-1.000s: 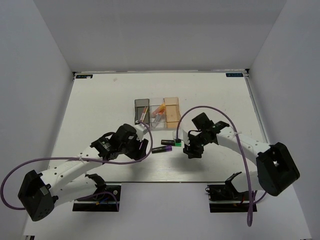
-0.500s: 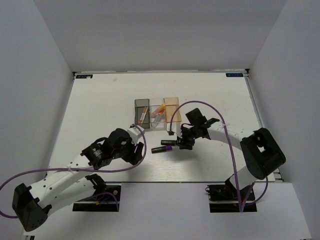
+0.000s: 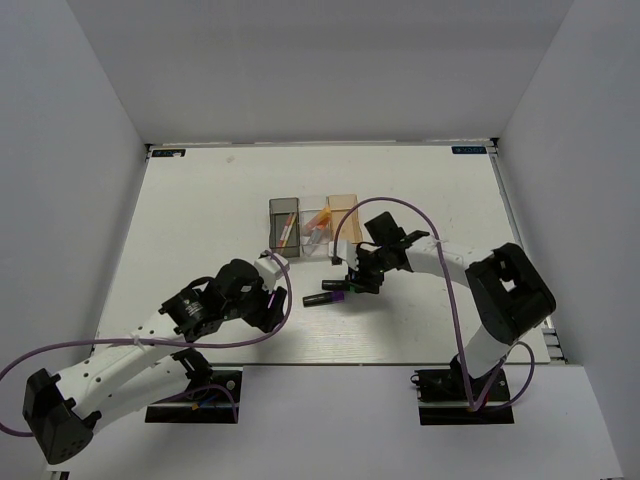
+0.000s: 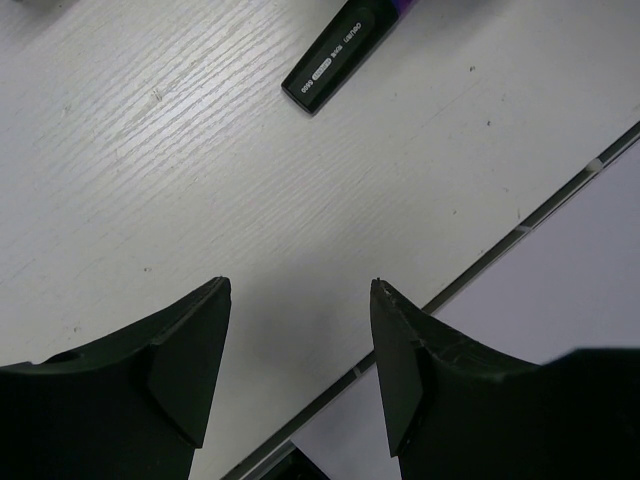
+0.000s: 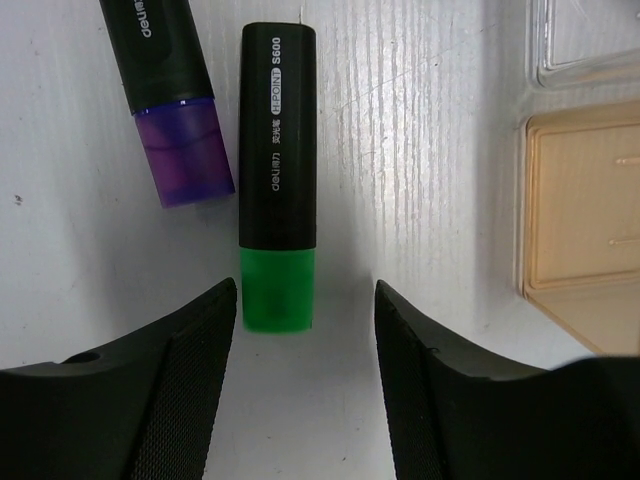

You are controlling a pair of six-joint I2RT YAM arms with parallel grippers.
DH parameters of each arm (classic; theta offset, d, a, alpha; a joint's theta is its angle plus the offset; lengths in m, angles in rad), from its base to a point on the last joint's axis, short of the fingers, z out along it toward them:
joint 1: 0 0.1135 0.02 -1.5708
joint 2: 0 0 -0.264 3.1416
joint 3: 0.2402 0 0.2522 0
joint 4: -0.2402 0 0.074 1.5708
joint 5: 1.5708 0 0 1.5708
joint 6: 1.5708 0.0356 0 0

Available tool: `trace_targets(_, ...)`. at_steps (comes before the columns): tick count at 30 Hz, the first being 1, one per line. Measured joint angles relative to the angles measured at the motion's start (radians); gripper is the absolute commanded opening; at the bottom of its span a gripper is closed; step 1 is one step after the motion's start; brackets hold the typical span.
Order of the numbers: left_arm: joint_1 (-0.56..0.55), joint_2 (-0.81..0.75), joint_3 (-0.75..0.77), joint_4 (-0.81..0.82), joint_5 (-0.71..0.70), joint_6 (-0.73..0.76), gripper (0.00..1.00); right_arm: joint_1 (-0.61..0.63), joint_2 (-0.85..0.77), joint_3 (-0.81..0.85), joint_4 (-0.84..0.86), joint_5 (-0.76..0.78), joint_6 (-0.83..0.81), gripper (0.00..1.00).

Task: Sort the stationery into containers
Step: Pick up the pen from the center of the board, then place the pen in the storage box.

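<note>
Holding still, the left claw (image 4: 300,290) hangs open and empty over the bench (image 4: 150,150) well short of the containers (image 3: 343,208), while the right claw (image 5: 302,288) has swung in to straddle the green-ended marker (image 5: 278,200) just short of them, jaws wide and gripping nothing, so I judge a pick is next. The right wrist view shows that marker lying flat beside the purple-ended marker (image 5: 170,110); overhead the claw partly covers its green end

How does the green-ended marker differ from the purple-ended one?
The green-ended marker has a green end; the purple-ended marker a purple one. In the right wrist view the green-ended marker lies straight and whole, the purple-ended marker tilted and cut by the top edge. Both have black bodies and lie flat on the table.
</note>
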Motion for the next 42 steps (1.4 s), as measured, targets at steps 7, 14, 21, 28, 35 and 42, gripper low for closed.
trace_targets(7, 0.000, -0.007, 0.000, -0.004, -0.001, 0.000, 0.68, 0.002, 0.027, 0.011, -0.007, -0.008, -0.009, 0.47)
trace_targets(14, 0.000, -0.008, -0.001, -0.004, -0.001, 0.000, 0.68, 0.002, 0.030, 0.014, -0.011, -0.012, -0.032, 0.26)
trace_targets(21, 0.000, -0.014, -0.002, -0.004, -0.001, 0.000, 0.68, 0.002, -0.018, -0.009, -0.071, -0.016, -0.070, 0.14)
trace_targets(28, 0.000, -0.014, -0.002, -0.004, -0.005, 0.000, 0.68, 0.002, -0.203, -0.017, -0.191, -0.061, -0.093, 0.13)
trace_targets(35, 0.000, -0.014, -0.003, -0.004, -0.008, -0.001, 0.68, 0.002, -0.335, 0.010, -0.227, -0.049, 0.004, 0.13)
trace_targets(42, -0.001, -0.014, -0.004, -0.004, -0.009, -0.001, 0.68, 0.000, -0.340, 0.086, -0.127, 0.161, 0.242, 0.11)
